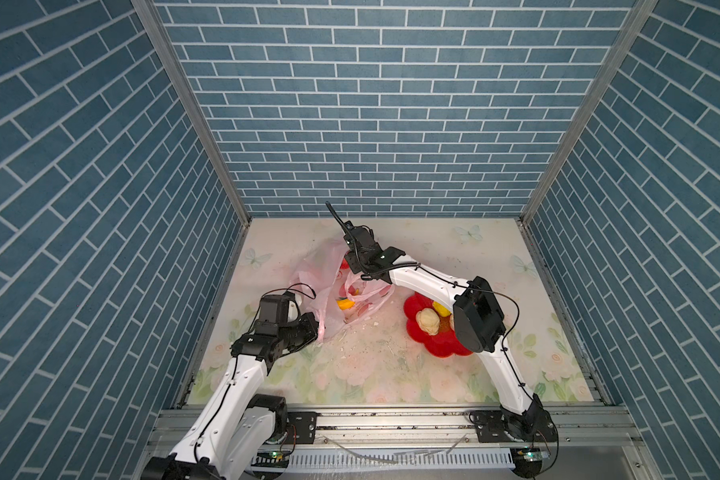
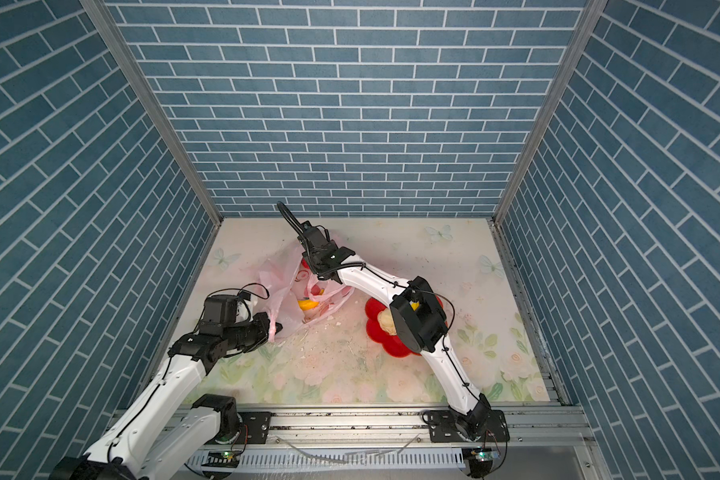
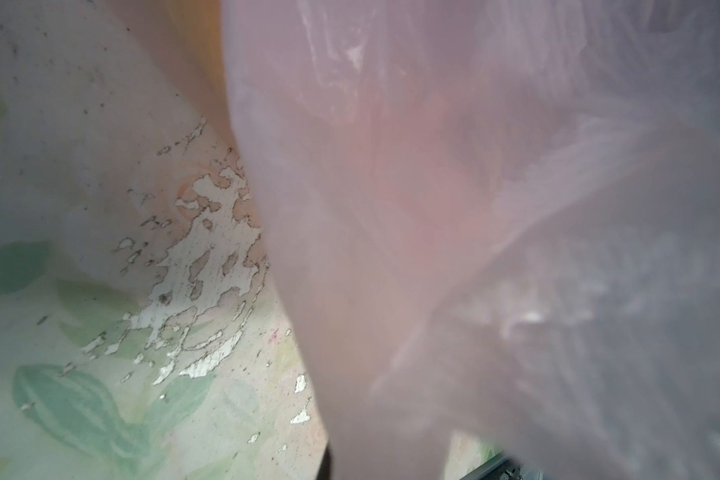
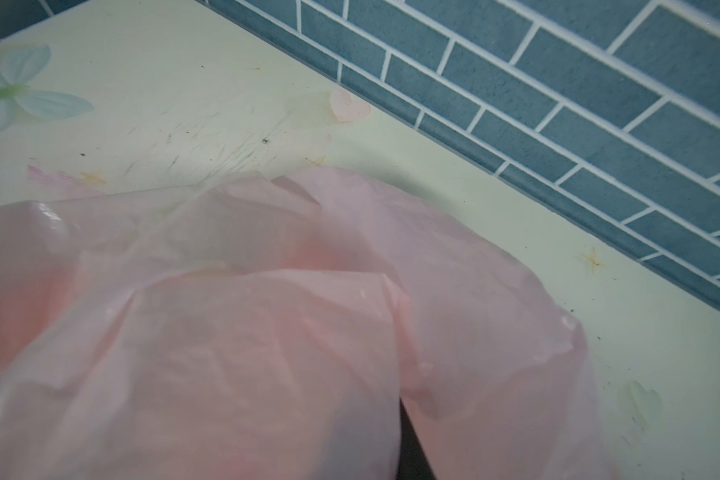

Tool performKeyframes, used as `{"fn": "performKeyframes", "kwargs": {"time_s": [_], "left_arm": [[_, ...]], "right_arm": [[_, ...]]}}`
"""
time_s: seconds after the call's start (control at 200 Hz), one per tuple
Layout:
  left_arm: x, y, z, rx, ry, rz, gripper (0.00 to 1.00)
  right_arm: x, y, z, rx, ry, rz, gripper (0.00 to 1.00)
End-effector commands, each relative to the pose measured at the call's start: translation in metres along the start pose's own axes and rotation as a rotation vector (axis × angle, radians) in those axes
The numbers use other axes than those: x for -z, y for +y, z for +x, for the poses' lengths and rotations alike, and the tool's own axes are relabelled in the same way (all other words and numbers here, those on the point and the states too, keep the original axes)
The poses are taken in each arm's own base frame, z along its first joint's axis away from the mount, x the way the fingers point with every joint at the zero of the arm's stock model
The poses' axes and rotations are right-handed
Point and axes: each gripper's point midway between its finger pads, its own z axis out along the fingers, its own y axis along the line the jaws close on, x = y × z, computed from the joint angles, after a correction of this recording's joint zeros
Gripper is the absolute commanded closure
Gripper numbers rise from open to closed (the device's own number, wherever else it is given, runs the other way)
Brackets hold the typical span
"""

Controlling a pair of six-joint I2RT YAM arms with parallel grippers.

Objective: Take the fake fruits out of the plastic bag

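The pale-pink plastic bag lies crumpled at the left of the floral table. Through its mouth show a yellow-orange fruit and a red one. My left gripper is shut on the bag's near corner, and film fills its wrist view. My right gripper reaches across to the bag's far side. There the film gathers around a dark finger sliver, closing on it. A cream lumpy fruit and a yellow piece sit in the red dish.
The red flower-shaped dish stands right of the bag, partly under my right arm's elbow. White flakes and worn patches mark the table between bag and dish. Blue brick walls close three sides; a metal rail runs along the front.
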Motion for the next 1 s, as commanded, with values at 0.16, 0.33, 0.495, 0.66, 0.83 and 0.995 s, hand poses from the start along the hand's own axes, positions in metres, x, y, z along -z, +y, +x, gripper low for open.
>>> {"fn": "performKeyframes", "kwargs": {"time_s": [0.16, 0.33, 0.495, 0.66, 0.83, 0.995], "left_arm": [[0.011, -0.016, -0.031, -0.078, -0.058, -0.042, 0.68], [0.014, -0.012, -0.035, -0.081, -0.037, -0.095, 0.55], [0.024, -0.013, -0.039, -0.090, -0.050, -0.129, 0.50], [0.033, -0.016, -0.045, -0.091, -0.081, -0.141, 0.46], [0.033, -0.009, -0.046, -0.075, -0.092, -0.165, 0.45], [0.030, -0.003, -0.051, -0.044, -0.110, -0.175, 0.45]], "right_arm": [[0.060, -0.006, -0.038, 0.008, -0.110, -0.066, 0.99], [0.081, -0.007, -0.037, 0.007, -0.125, -0.081, 1.00], [0.097, -0.005, -0.030, 0.018, -0.122, -0.097, 1.00], [0.109, 0.000, -0.020, 0.026, -0.120, -0.100, 1.00], [0.124, 0.005, -0.015, 0.029, -0.131, -0.103, 1.00], [0.139, 0.006, -0.013, 0.036, -0.155, -0.089, 1.00]]}}
